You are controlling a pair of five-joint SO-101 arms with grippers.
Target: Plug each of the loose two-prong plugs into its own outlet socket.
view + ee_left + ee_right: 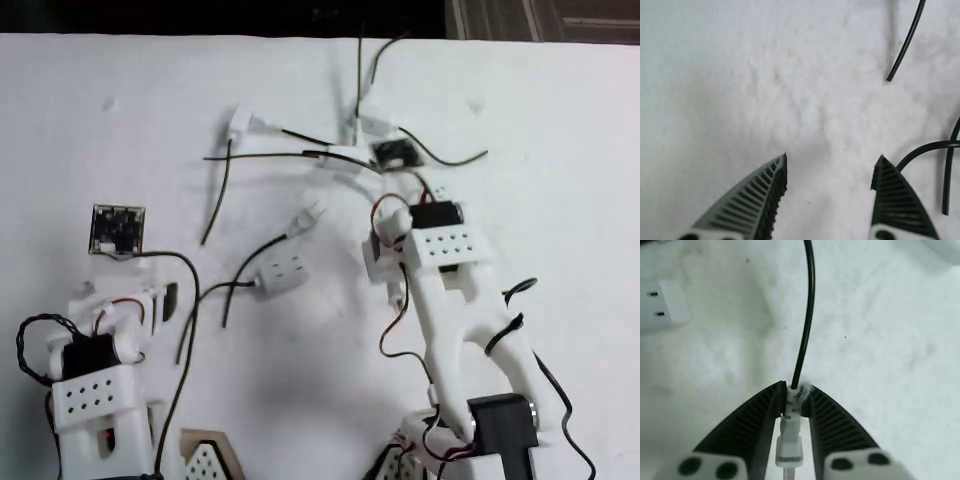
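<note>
Clamping a white plug (789, 440), the right gripper (795, 390) is closed; the left gripper (832, 162) gapes (fingers wide apart). A second plug (308, 218) lies mid-frame in the high view, near an outlet socket (282, 270).

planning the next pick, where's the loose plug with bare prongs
In the high view the loose plug lies mid-table, just up-right of the white dotted block.

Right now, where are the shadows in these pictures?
High view: soft grey shadows lie on the white table beside a white arm. Left wrist view: dim shade ahead of the open, black-ridged left gripper. Right wrist view: shade beside the white plastic outlet socket.
</note>
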